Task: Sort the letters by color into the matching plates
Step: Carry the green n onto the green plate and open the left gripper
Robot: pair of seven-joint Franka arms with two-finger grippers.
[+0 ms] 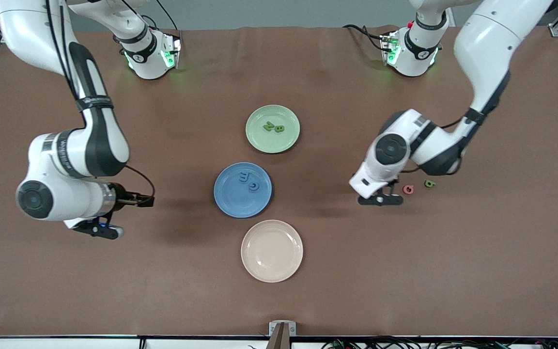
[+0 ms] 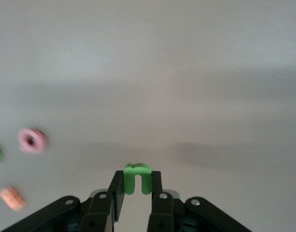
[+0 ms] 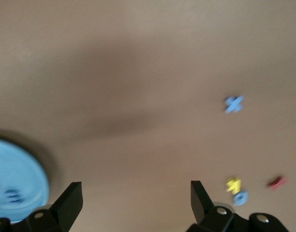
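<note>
My left gripper (image 2: 137,189) is shut on a small green letter (image 2: 137,178). In the front view the left gripper (image 1: 380,199) hangs low over bare table toward the left arm's end. Beside it lie a pink letter (image 1: 408,189) and a green letter (image 1: 429,183). The pale green plate (image 1: 259,140) holds two green letters (image 1: 273,128). The blue plate (image 1: 223,201) holds two blue letters (image 1: 250,181). My right gripper (image 3: 136,193) is open and empty, over the table toward the right arm's end (image 1: 99,229). A blue X letter (image 3: 233,103) and a round blue letter (image 3: 240,197) lie near it.
A cream plate (image 1: 271,250) sits nearer the front camera than the blue plate. A yellow piece (image 3: 233,185) and a red piece (image 3: 276,182) lie by the blue letters. An orange piece (image 2: 12,198) and the pink ring (image 2: 33,140) lie near the left gripper.
</note>
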